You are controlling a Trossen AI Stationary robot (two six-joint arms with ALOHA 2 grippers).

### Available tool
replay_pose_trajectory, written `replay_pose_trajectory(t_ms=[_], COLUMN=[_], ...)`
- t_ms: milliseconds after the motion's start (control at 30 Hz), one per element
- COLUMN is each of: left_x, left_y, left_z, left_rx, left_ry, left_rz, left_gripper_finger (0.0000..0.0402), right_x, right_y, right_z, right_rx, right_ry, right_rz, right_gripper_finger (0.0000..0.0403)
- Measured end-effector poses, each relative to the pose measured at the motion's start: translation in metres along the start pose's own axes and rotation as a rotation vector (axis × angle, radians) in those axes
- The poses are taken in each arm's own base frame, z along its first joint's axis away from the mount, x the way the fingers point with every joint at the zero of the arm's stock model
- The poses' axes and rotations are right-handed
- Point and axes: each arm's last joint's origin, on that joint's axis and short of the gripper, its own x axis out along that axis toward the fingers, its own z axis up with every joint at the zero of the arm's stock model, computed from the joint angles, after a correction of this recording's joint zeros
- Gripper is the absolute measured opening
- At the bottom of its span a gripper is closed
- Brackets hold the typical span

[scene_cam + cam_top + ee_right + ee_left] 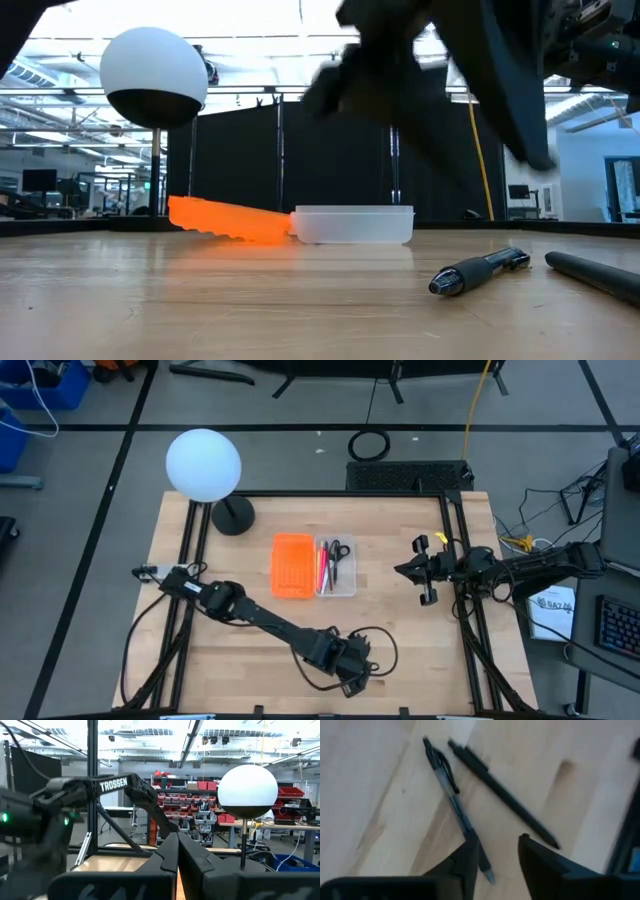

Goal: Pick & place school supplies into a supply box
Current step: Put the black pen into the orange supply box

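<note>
Two dark pens lie side by side on the wood near the table's near edge: a clear-barrelled pen (451, 795) (480, 272) and an all-black pen (502, 795) (595, 272). My left gripper (497, 862) (352, 670) hovers open just above them, with the clear-barrelled pen's near end between its fingers; the gripper hides both pens in the high view. The clear supply box (337, 567) (355, 224) stands at mid-table and holds pink and dark pens and the scissors (336, 550). My right gripper (177, 855) (415, 570) is shut on nothing, in the air right of the box.
An orange perforated tray (292, 566) (230, 220) lies against the supply box's left side. A lamp with a white globe (203, 462) stands at the far left of the table. Black frame rails (462, 560) run along the left and right edges. Bare wood lies between the pens and the box.
</note>
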Motion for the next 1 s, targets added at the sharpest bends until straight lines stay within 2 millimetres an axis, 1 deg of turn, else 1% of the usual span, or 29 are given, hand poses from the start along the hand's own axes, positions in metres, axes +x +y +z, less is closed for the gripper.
replay_pose_trajectory(t_ms=[100,167,233,333,433,633,700,833,1000], left_x=[0.016,0.024,0.028,0.03,0.033,0.04,0.048,0.049,0.051], left_y=[0.006,0.009,0.011,0.013,0.018,0.031,0.035,0.043,0.049], left_z=[0.001,0.001,0.0,-0.001,-0.001,-0.004,-0.006,-0.004,-0.002], left_rx=[-0.003,-0.013,-0.007,0.003,-0.005,-0.024,-0.022,-0.031,0.04], left_ry=[0.037,0.059,0.065,0.078,0.081,0.14,0.163,0.189,0.222], left_rz=[-0.001,0.003,0.013,0.034,0.078,0.167,0.194,0.226,0.227], left_gripper_finger=[0.0171,0.0185,0.0193,0.0193,0.0183,0.0154,0.0148,0.0133,0.0099], right_x=[0.0,0.0,0.0,0.0,0.0,0.0,0.0,0.0,0.0], right_y=[0.0,0.0,0.0,0.0,0.0,0.0,0.0,0.0,0.0], right_z=[0.0,0.0,-0.001,-0.001,-0.001,-0.001,-0.001,-0.003,-0.004], right_rx=[0.0,0.001,0.006,0.011,0.012,0.012,0.012,0.013,0.014], right_ry=[0.0,0.003,0.005,0.007,0.008,0.01,0.014,0.026,0.042], right_rz=[0.0,0.0,0.0,0.0,0.0,0.0,0.0,-0.001,0.0], right_gripper_finger=[0.0,0.0,0.0,0.0,0.0,0.0,0.0,0.0,0.0])
